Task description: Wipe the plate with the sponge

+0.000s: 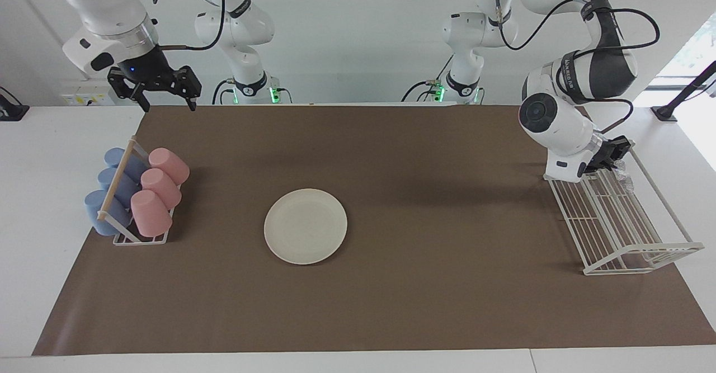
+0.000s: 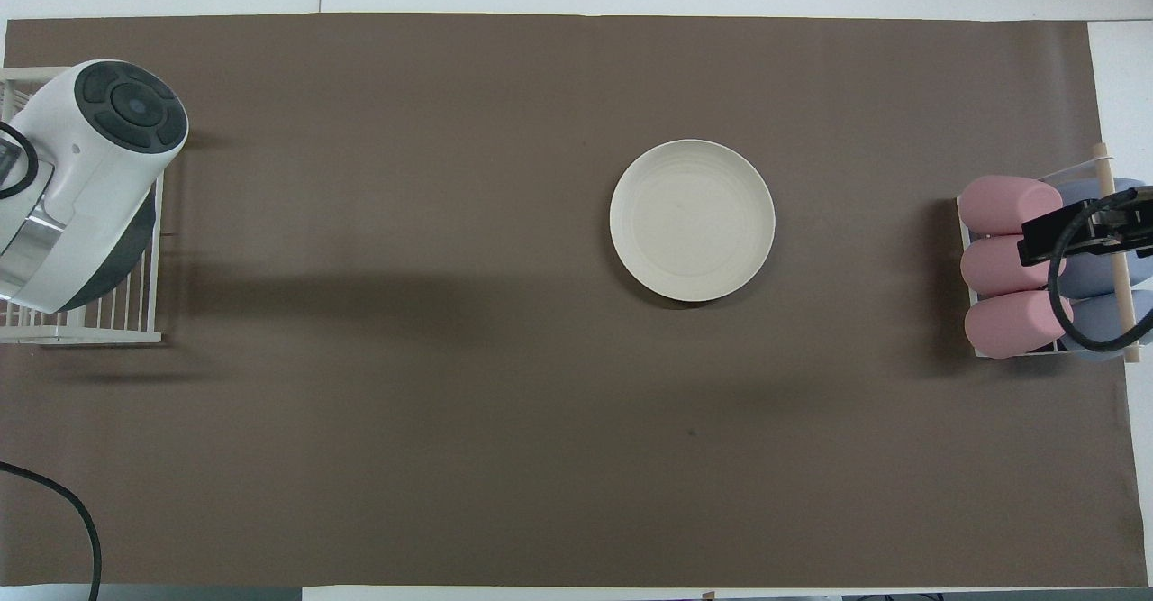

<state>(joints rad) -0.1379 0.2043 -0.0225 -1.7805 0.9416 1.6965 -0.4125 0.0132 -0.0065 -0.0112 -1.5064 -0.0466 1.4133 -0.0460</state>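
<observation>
Up by the robots, the right end effector [image 1: 162,94] hangs in the air with its fingers spread wide and nothing between them. Seen from above, it sits over the cup rack [image 1: 134,239] at the right arm's end of the tabletop [image 1: 50,155]; the arm waits there.

At the left arm's end, the left arm bends down low, and the left end effector [image 1: 615,157] reaches into the end of the wire rack [image 1: 632,233] nearest the robots. Its fingers are closed, pinching the sponge [image 1: 622,174], a small silvery crumple that shows just under the tip, among the rack's wires. From above, the arm's white body covers both the end effector and the sponge.

A brown mat [image 1: 419,155] covers most of the tabletop. On it, at the right arm's end, the cup rack holds three pink cups [image 1: 159,185] lying on their sides in a row, with three blue cups [image 1: 106,205] in a second row beside them, toward the mat's edge.

The plate [image 1: 305,226] lies flat on the mat near its middle, somewhat toward the right arm's end, well apart from both racks and from both end effectors. It is about as far from the robots as the farthest pink cup. Its surface is bare.

The wire rack stretches farther from the robots than the plate does.
</observation>
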